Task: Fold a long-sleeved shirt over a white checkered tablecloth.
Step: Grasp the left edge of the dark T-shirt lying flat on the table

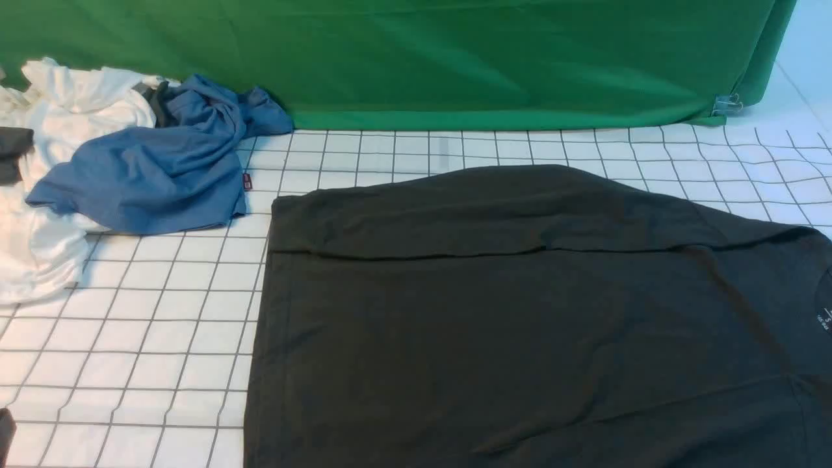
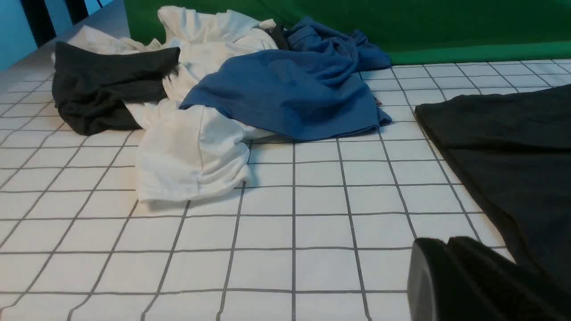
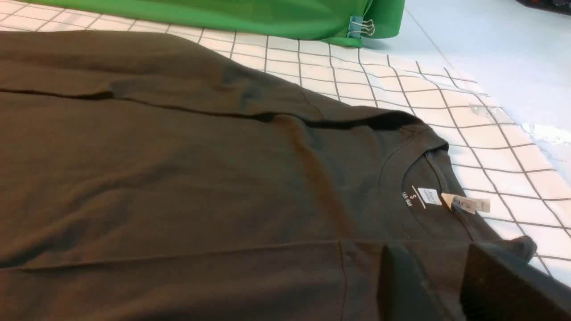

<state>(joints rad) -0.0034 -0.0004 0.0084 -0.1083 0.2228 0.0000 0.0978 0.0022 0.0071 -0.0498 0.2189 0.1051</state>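
Note:
The long-sleeved shirt [image 1: 520, 312] lies flat on the white checkered tablecloth [image 1: 162, 325], its far sleeve folded in over the body and its collar toward the right. The neck label [image 3: 429, 196] shows inside the collar, with a paper tag beside it. In the right wrist view my right gripper [image 3: 435, 249] hovers over the shirt [image 3: 178, 178] near the collar and shoulder. It is open, and only fabric shows behind the gap. In the left wrist view my left gripper [image 2: 446, 240] is shut and empty. It stands over bare tablecloth [image 2: 312, 223] just beside the shirt's hem edge [image 2: 513, 147].
A blue shirt [image 1: 156, 169], a white garment [image 1: 39, 247] and a crumpled dark garment [image 2: 102, 84] are piled at the far left. The green backdrop cloth [image 1: 455, 58] hangs along the back, held by a binder clip [image 1: 728, 104]. The tablecloth ends at the right on a pale surface [image 3: 490, 53].

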